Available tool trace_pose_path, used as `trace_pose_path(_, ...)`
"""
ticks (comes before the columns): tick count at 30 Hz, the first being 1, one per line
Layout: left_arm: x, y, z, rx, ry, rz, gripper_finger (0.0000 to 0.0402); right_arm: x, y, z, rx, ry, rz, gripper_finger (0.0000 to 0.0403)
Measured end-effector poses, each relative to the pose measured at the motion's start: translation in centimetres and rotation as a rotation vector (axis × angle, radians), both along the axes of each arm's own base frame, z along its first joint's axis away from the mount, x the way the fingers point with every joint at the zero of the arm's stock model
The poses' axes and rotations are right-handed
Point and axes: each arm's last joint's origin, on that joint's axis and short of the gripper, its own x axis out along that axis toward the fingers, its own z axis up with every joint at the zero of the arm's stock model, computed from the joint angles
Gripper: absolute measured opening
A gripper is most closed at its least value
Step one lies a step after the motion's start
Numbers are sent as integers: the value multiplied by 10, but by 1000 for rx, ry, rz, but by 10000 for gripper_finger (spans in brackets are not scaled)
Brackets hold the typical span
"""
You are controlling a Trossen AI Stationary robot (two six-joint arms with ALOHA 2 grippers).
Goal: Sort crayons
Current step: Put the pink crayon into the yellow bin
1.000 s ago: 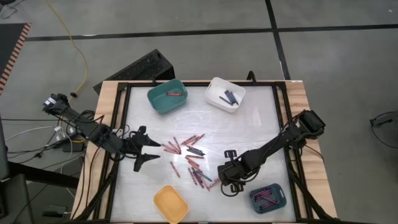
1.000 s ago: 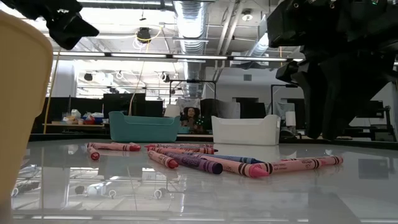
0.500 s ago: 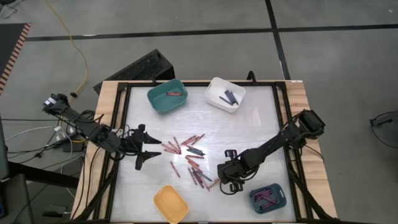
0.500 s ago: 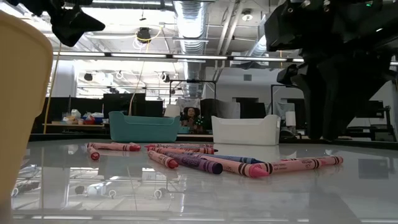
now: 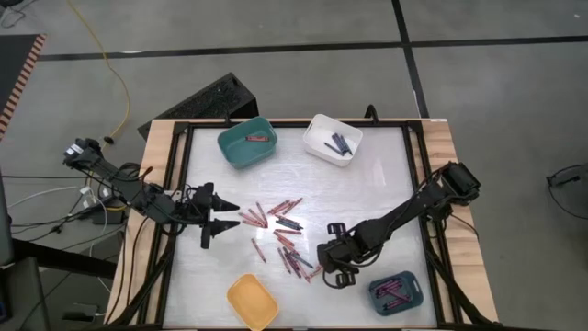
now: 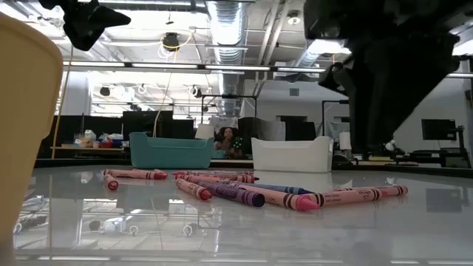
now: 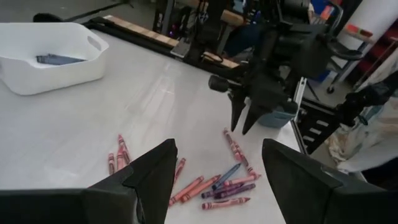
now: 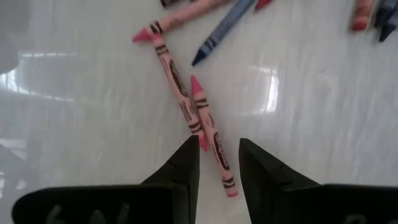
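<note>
You are dealing with light, stiff, paper-wrapped sticks, so expect the crayons (image 5: 280, 232) to roll or skate on the glossy white table (image 5: 367, 193) if a fingertip nudges one before the pinch lands, and to snap if you squeeze hard across the tip. Most of them lie loose in a scatter at mid-table, some touching or crossing, between the two arms. Your right gripper (image 5: 336, 274) hangs just above the near-right edge of that scatter with its fingers parted by a narrow gap and nothing between them; through its wrist camera a pink crayon (image 8: 211, 135) lies directly ahead of the fingertips, its pointed end beside a second pink one (image 8: 174, 78). Take it across the wrapped middle of the barrel, jaws square to its length, so you lift one stick and not its neighbour. Your left gripper (image 5: 213, 221) sits at the left edge of the scatter, fingers spread wide and empty. Some sorting looks done: a red one lies in the teal bin (image 5: 246, 143), dark ones in the white bin (image 5: 333, 140), several in the dark blue tray (image 5: 397, 291) by the right arm, while the yellow bin (image 5: 253, 301) shows none. The wrappers carry dark oval label marks, but no brand or word is readable.
</note>
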Motion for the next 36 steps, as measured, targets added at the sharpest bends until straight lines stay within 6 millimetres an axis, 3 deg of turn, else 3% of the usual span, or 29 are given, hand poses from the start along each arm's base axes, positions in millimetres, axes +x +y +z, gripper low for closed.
trace_pose_path(10,0,0,0,-4,4,0,228,-6,3,13,-57,74,37,107)
trace_pose_path(21,-1,3,-3,50,22,79,228,-15,-2,-11,-81,116,39,107)
trace_pose_path(32,-2,4,-8,58,66,100,228,-6,-8,-14,-71,54,70,107)
trace_pose_path(36,-2,4,-9,62,74,97,228,-3,-6,-26,-70,79,80,107)
